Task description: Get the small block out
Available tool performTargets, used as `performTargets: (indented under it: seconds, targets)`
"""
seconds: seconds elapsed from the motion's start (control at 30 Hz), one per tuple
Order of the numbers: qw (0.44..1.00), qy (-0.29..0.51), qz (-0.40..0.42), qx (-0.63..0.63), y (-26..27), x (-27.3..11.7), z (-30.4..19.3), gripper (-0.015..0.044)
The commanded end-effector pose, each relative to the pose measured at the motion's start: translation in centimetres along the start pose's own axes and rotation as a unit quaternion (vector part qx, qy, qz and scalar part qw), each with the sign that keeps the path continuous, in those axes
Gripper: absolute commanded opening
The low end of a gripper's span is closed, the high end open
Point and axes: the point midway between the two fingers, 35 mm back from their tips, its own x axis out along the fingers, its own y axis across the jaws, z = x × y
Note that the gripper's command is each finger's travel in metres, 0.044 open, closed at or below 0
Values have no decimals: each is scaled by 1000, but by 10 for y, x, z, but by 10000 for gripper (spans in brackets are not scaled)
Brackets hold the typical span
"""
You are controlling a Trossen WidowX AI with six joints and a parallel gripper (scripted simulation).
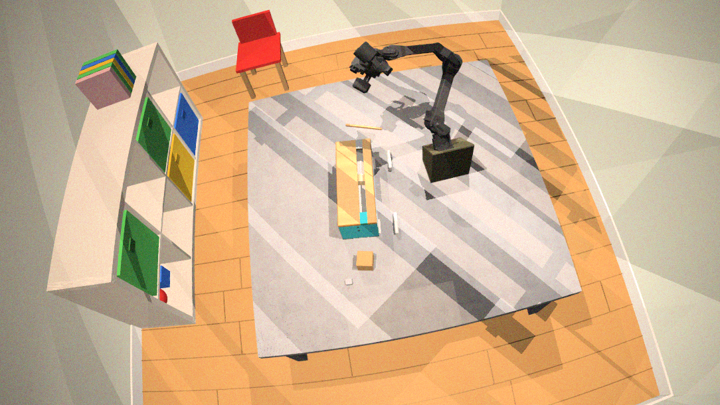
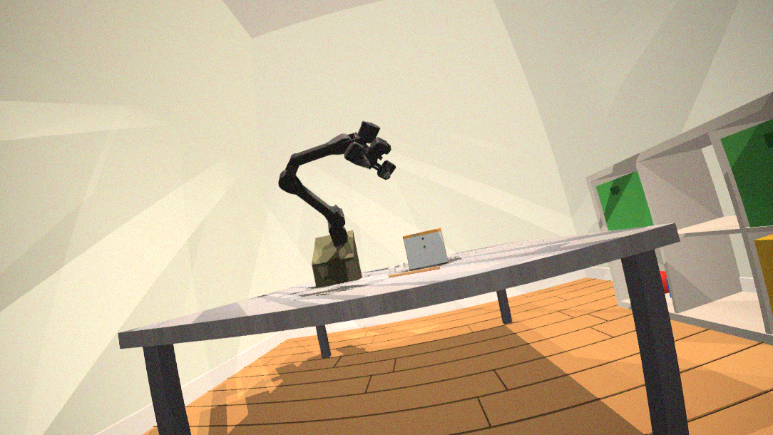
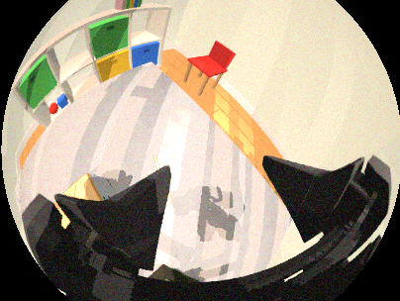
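- Two dark pointed fingers fill the bottom of the wrist view, spread wide with nothing between them: the black parallel-jaw gripper hangs open, high over the far edge of the table.
- Below sits the grey square table with pale diagonal streaks, on dark legs above an orange plank floor.
- Mid-table lies the long wooden-topped box with a teal near end, its narrow slot running lengthwise.
- Inside that slot a small pale shape shows about midway along; it may be the small block, though I cannot tell for sure.
- On the table just near of the box's teal end rests a tan wooden cube, and nearer still a tiny white cube.
- A thin wooden stick lies beyond the box's far end, apart from it.
- Two short white bars lie beside the box on its right.
- The black jointed arm rises from an olive block base, right of the box.
- Off to the left stands a cream cubby shelf with green, blue and yellow doors, a stack of coloured books on top.
- A red chair waits at the far side, against pale walls.
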Motion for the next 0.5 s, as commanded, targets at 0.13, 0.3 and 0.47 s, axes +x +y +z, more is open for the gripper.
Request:
performTargets:
  seconds: [0.13,0.3,0.47]
  targets:
    - [995,-16,56,-78,38,-7,6,400]
    - [978,-21,101,-183,90,-14,11,400]
    - [929,-18,153,-337,165,-27,4,400]
